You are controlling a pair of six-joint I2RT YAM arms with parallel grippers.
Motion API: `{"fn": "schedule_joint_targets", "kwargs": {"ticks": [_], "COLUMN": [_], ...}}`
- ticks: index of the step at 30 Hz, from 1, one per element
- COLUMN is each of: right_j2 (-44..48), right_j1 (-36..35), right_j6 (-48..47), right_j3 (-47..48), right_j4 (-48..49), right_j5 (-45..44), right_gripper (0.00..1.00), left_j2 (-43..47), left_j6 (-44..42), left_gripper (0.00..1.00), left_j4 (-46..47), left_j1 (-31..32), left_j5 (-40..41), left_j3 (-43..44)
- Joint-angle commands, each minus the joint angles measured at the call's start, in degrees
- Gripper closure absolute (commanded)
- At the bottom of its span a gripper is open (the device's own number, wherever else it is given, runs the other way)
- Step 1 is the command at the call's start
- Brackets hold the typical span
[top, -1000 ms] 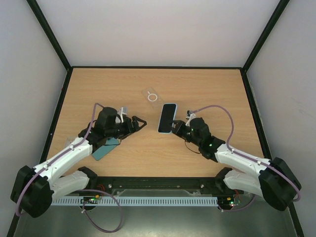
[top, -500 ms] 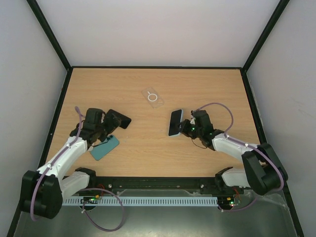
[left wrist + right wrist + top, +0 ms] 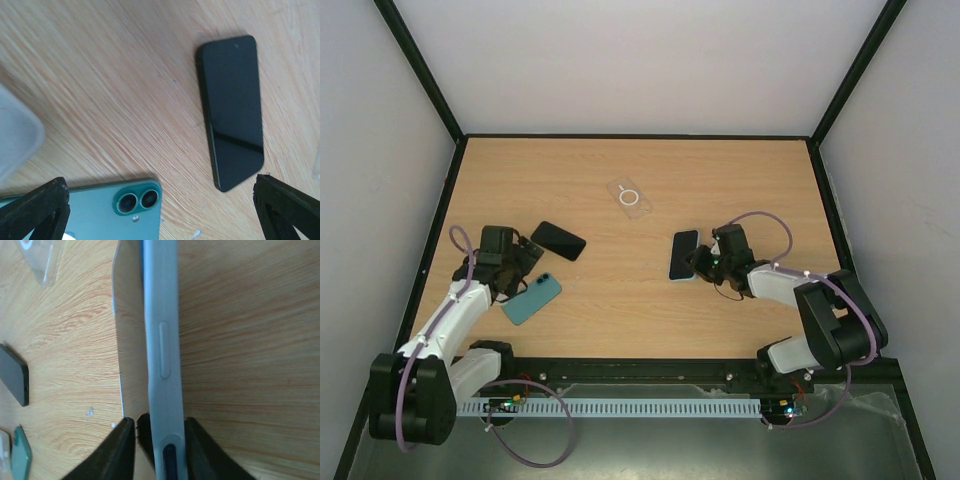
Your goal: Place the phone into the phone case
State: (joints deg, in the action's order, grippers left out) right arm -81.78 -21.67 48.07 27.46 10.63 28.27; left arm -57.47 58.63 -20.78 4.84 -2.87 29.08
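Observation:
The clear phone case (image 3: 628, 197) with a white ring lies flat at the table's middle back; it also shows in the right wrist view (image 3: 40, 260). My right gripper (image 3: 700, 262) (image 3: 160, 440) is opening around a light blue phone (image 3: 684, 255) (image 3: 162, 340), screen up on the table, below and right of the case. My left gripper (image 3: 518, 262) (image 3: 160, 212) is open and empty, between a black phone (image 3: 558, 240) (image 3: 232, 110) and a teal phone (image 3: 532, 298) (image 3: 100, 210) that lies camera side up.
Black frame rails (image 3: 450, 200) border the wooden table (image 3: 620, 320). A pale blurred object (image 3: 15, 135) sits at the left edge of the left wrist view. The black phone (image 3: 15, 375) and teal phone (image 3: 20, 455) lie far left in the right wrist view.
My left gripper has drawn back to the left, leaving the black phone flat on the table. My right gripper has pulled the light blue phone to the right and lowered it onto the table.

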Motion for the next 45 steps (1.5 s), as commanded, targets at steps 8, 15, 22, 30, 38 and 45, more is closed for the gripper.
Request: {"fn": "schedule_joint_targets", "kwargs": {"ticks": [8, 15, 22, 30, 38, 45], "right_j2": [8.3, 14.1, 21.6, 24.4, 25.5, 25.4], "right_j1": [0.2, 0.2, 0.2, 0.2, 0.2, 0.2], "right_j6": [0.2, 1.4, 3.4, 4.7, 4.9, 4.8], "right_j3": [1.2, 1.7, -0.1, -0.8, -1.7, -2.0], "right_j4": [-6.4, -8.9, -7.7, -7.9, -7.6, -7.6], "right_j5": [-4.4, -2.7, -2.4, -3.8, -4.0, -4.5], "right_gripper": [0.31, 0.18, 0.20, 0.23, 0.26, 0.27], "left_j2": [-2.6, -2.9, -9.7, -16.1, -20.5, -23.9], "left_j6": [6.2, 8.3, 10.2, 9.6, 8.4, 7.9], "left_gripper": [0.13, 0.32, 0.55, 0.66, 0.72, 0.86], "left_j4": [-12.1, -13.4, -8.4, -6.9, -5.2, -4.7], "left_j1": [-8.8, -14.3, -16.6, -16.7, -16.7, -17.2], "left_j5": [10.4, 13.4, 5.5, 3.5, 3.5, 2.9], "left_j3": [7.4, 7.5, 7.6, 6.5, 6.6, 6.5]}}
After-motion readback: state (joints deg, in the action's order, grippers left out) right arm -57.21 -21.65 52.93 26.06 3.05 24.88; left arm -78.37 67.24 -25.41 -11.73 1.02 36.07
